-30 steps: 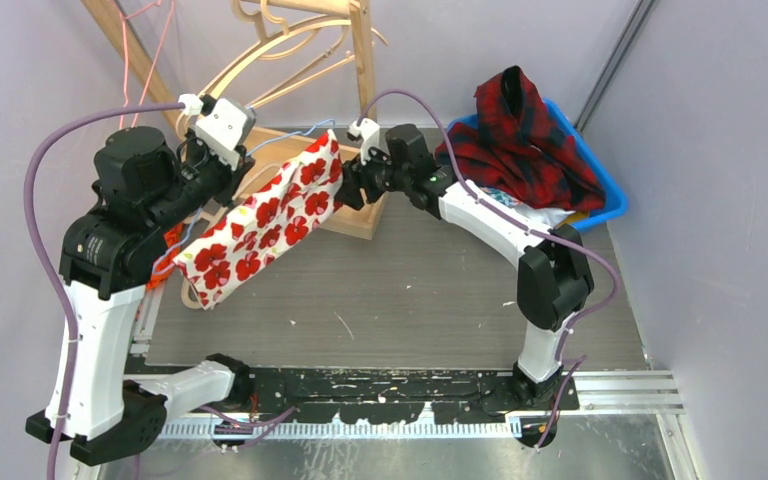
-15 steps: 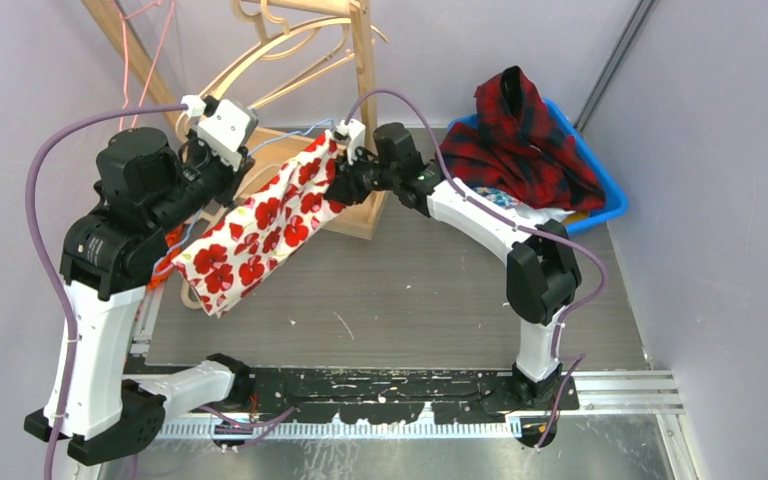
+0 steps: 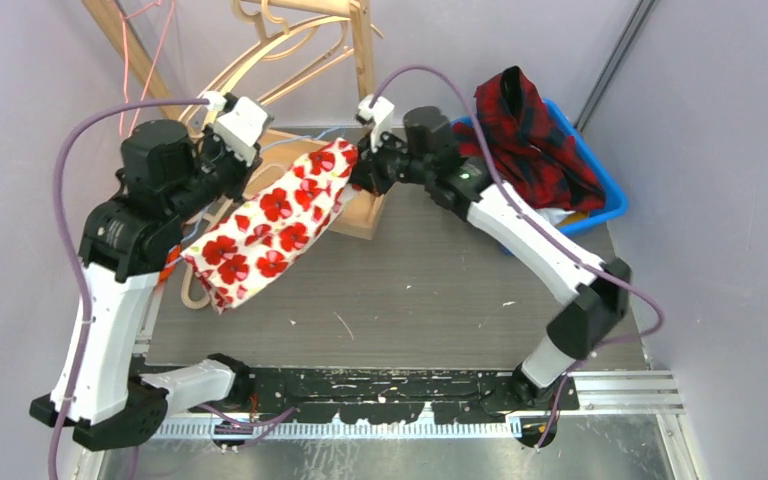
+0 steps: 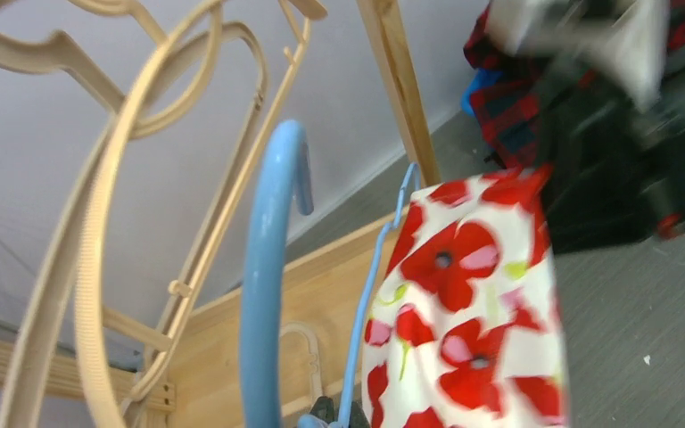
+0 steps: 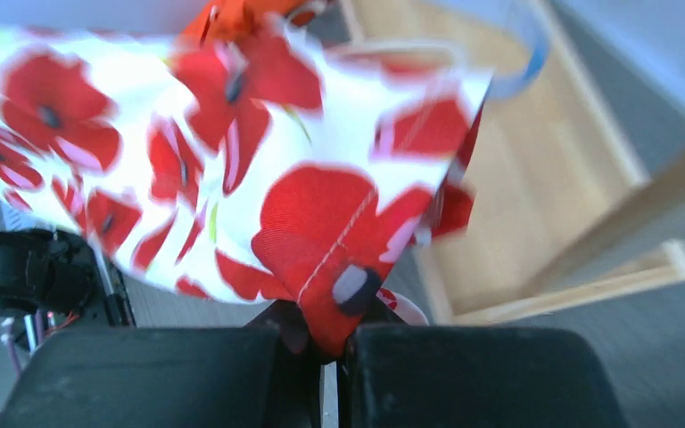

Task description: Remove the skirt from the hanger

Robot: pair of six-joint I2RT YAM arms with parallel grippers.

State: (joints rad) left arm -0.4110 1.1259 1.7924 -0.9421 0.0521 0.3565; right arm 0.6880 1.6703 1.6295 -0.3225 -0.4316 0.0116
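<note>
The skirt (image 3: 275, 215), white with red poppies, hangs stretched in the air between my two arms. It is still on a light-blue hanger (image 4: 263, 294), whose thin wire (image 4: 370, 294) runs along the skirt's (image 4: 473, 339) upper edge. My left gripper (image 3: 226, 168) is shut on the hanger's neck, and only its dark fingertips (image 4: 325, 412) show at the bottom of the left wrist view. My right gripper (image 3: 362, 170) is shut on the skirt's far right corner. In the right wrist view a fold of red cloth (image 5: 339, 276) is pinched in the right gripper (image 5: 334, 337).
A wooden rack (image 3: 360, 90) with several beige hangers (image 3: 260, 65) stands at the back, just behind the skirt. A blue bin (image 3: 600, 195) holding a red plaid garment (image 3: 530, 130) sits at the back right. An orange item (image 3: 168, 262) lies beside the left arm.
My right gripper has closed on the skirt's corner and shifted up and to the right with its arm stretching out. The left arm has moved right, carrying the hanger and skirt along.
</note>
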